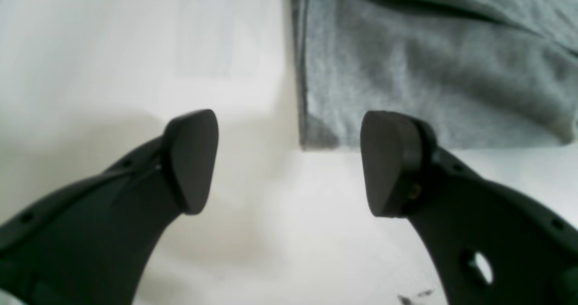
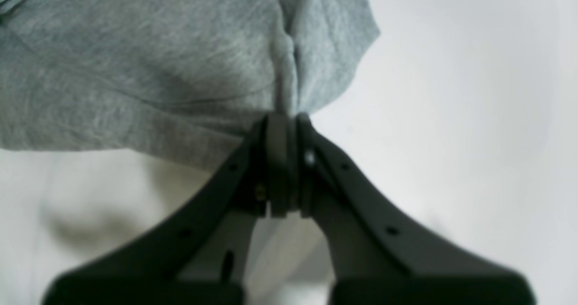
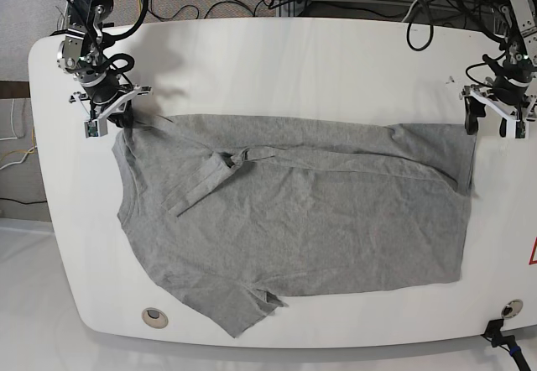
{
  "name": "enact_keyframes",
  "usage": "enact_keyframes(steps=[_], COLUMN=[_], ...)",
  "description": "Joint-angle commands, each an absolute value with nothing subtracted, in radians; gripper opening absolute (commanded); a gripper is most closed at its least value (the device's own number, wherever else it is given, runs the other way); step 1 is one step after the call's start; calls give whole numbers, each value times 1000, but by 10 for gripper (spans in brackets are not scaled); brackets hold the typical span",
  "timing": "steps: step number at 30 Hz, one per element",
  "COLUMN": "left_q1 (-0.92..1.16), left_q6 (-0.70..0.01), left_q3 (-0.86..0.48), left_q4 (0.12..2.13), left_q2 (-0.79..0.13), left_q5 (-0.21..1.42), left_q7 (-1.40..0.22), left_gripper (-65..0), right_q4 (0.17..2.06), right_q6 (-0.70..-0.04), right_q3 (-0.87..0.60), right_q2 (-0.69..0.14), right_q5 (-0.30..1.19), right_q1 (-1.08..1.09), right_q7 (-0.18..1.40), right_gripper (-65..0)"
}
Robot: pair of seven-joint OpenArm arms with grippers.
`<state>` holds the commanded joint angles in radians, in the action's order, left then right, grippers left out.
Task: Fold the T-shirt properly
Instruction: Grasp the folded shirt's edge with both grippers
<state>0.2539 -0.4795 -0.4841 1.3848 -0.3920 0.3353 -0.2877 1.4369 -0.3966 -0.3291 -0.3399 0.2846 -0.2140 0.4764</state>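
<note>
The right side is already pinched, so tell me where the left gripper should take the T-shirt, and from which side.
Probably the T-shirt's far hem corner, which lies flat just ahead of the open left gripper. Come from the bare table side, sliding one finger under the edge. That mirrors the right gripper, shut on the opposite far corner.

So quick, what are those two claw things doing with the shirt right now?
Left end effector: open, holding nothing, beside the T-shirt corner.
Right end effector: closed, pinching a fold of the T-shirt.
</note>
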Motion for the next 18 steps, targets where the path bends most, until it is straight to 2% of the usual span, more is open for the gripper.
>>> enact_keyframes(steps=[3, 6, 12, 18], left_q1=[220, 176, 145, 130], left_q6=[-486, -541, -587, -591], left_q3=[-483, -483, -463, -397], left_q4=[1353, 1274, 1208, 1201], left_q2=[-392, -392, -392, -392], left_q5=[335, 328, 331, 331], left_q7=[-288, -288, -289, -289], left_gripper=[-182, -182, -182, -184], right_q4=[1438, 1442, 1442, 1443], right_q6=[-397, -397, -397, -397], right_q3=[-329, -329, -329, -329], right_q2=[-340, -340, -340, -340], right_q5=[285, 285, 285, 285], right_q1=[-214, -214, -214, -213], right_q7=[476, 476, 476, 476], right_gripper=[-650, -650, -650, -650])
